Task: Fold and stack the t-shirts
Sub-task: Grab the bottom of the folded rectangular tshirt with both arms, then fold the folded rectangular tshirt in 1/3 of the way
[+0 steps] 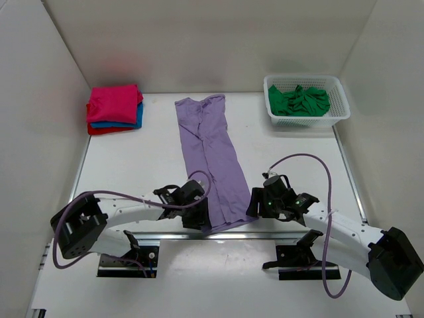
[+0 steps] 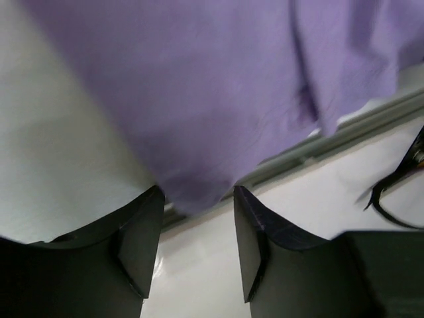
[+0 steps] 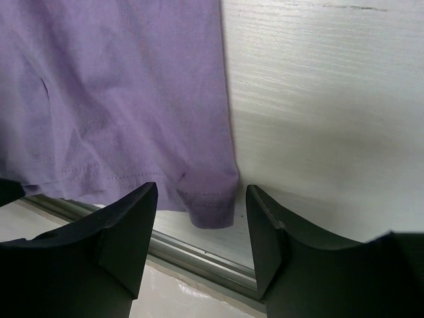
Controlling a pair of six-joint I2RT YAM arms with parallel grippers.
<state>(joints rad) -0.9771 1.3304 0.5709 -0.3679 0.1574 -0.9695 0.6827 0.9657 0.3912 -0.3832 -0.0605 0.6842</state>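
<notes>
A lilac t-shirt [image 1: 212, 159] lies folded into a long strip down the middle of the table, its hem at the near edge. My left gripper [image 1: 201, 217] sits at the hem's left corner and my right gripper [image 1: 255, 207] at its right corner. In the left wrist view the lilac cloth [image 2: 199, 99] reaches down between the open gripper's [image 2: 199, 199] tips. In the right wrist view the hem corner [image 3: 212, 202] lies between the tips of the open gripper [image 3: 202, 195]. Neither grips the cloth. Folded magenta [image 1: 114, 103], blue [image 1: 137, 118] and red [image 1: 106, 130] t-shirts are stacked at the back left. A green t-shirt [image 1: 298, 101] lies crumpled in the basket.
The white lattice basket [image 1: 308, 120] stands at the back right. A metal rail [image 3: 199, 255] runs along the table's near edge just below the hem; it also shows in the left wrist view as a rail [image 2: 331, 142]. White walls close in the table on three sides.
</notes>
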